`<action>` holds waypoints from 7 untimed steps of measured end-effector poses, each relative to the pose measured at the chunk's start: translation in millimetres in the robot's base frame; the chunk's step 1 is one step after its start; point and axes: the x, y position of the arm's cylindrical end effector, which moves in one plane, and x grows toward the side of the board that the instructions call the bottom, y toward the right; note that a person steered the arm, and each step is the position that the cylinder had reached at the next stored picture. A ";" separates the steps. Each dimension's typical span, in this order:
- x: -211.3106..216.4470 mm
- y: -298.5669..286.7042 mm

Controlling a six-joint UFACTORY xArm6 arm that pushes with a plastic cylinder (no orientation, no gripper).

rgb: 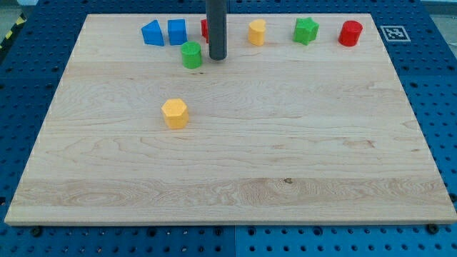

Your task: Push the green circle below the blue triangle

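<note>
Here my tip point(218, 58), the tool (a bare rod with nothing to open or clamp), sits just right of the green circle point(191, 55), apparently not touching. The blue triangle point(152, 33) lies up-left of the circle, so a steady leftward push should serve, clear of the blue cube point(177, 31). The wooden surface point(285, 157) offers room leftward.

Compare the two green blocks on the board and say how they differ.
Shape: the green circle is a round cylinder; the green star has a jagged, pointed outline.
Place: the green circle sits left of centre, just below the top row; the green star stands in that row toward the view's right.
Neighbour: my tip is just right of the green circle; the green star stands between a yellow block and a red block.
Both are the same green, on the wooden board.
</note>
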 end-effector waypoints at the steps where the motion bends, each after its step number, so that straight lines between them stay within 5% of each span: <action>1: 0.0 2.3; 4: 35.2 2.1; 7: 14.0 1.8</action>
